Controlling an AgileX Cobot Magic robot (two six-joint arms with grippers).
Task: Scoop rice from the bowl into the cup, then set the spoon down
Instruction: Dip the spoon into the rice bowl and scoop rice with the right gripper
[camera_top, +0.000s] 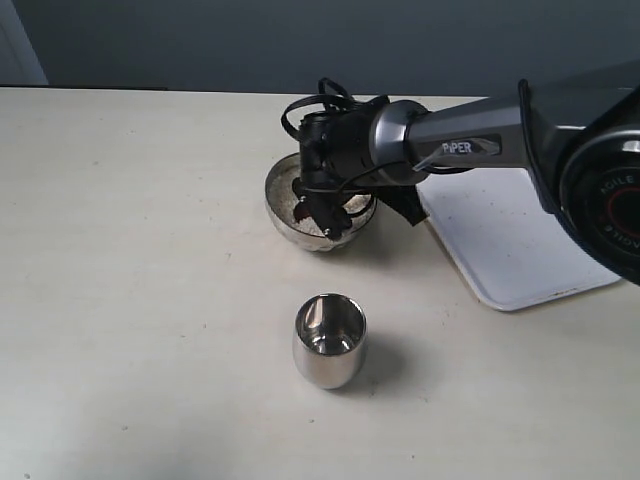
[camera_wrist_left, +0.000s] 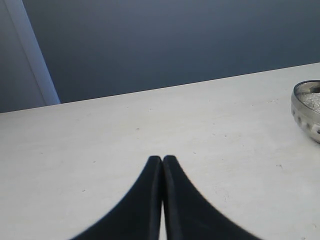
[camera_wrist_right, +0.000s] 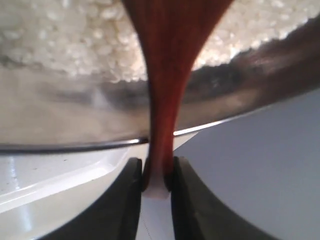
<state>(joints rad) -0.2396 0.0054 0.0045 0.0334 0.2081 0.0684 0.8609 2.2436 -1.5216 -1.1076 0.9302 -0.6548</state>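
Observation:
The steel bowl (camera_top: 318, 222) sits mid-table with white rice (camera_top: 315, 226) inside. My right gripper (camera_top: 322, 205) reaches over it, shut on the reddish-brown wooden spoon (camera_wrist_right: 167, 80). In the right wrist view that gripper (camera_wrist_right: 157, 167) pinches the spoon's handle, whose head dips toward the rice (camera_wrist_right: 60, 40) just inside the bowl's rim (camera_wrist_right: 70, 146). The steel cup (camera_top: 330, 340) stands upright nearer the front, apart from the bowl. My left gripper (camera_wrist_left: 162, 160) is shut on nothing, high over bare table; the bowl (camera_wrist_left: 307, 112) with its rice (camera_wrist_left: 314, 100) shows at that view's edge.
A white tray (camera_top: 510, 235) lies on the table to the right of the bowl, under my right arm. A dark wall runs behind the table's far edge (camera_top: 150, 90). Beige tabletop (camera_top: 130, 300) spreads to the left and front.

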